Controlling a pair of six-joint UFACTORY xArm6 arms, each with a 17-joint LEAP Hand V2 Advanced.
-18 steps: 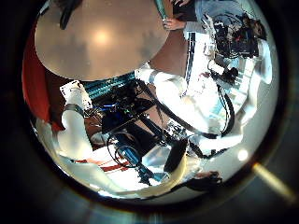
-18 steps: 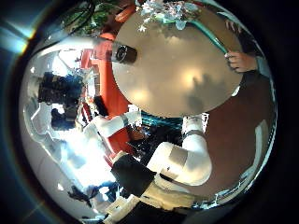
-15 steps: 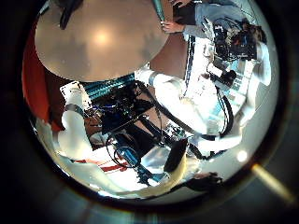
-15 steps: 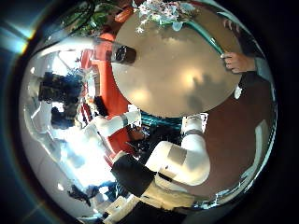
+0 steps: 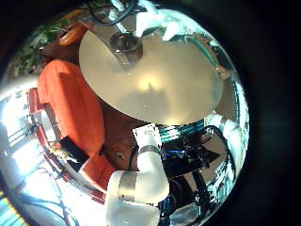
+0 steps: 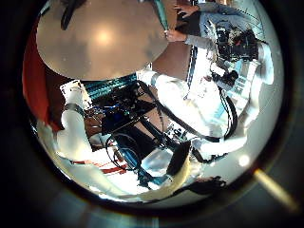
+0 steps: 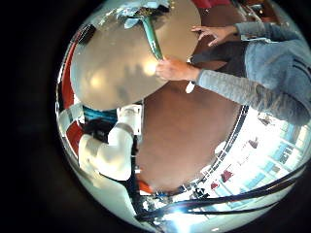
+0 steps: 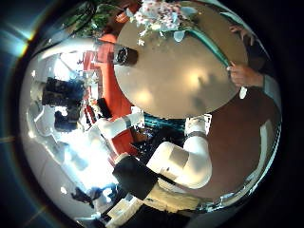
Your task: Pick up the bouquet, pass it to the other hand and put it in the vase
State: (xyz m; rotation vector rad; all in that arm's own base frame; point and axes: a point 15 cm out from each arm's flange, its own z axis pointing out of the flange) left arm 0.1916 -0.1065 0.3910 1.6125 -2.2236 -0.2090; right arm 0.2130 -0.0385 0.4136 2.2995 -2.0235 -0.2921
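Right thumb side palm view: bouquet [image 8: 163,13] on round table [image 8: 176,81], person's hand [image 8: 242,75] on its stem.

Smooth glossy table [image 8: 180,71], metallic vase [image 5: 126,47]

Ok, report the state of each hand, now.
Left hand: cannot be told, no fingers show.
Right hand: cannot be told; the bouquet lies on the table, a person's hand on its stem.

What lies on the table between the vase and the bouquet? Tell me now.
Nothing. In the right thumb side palm view, only a bare stretch of the table separates the vase from the bouquet.
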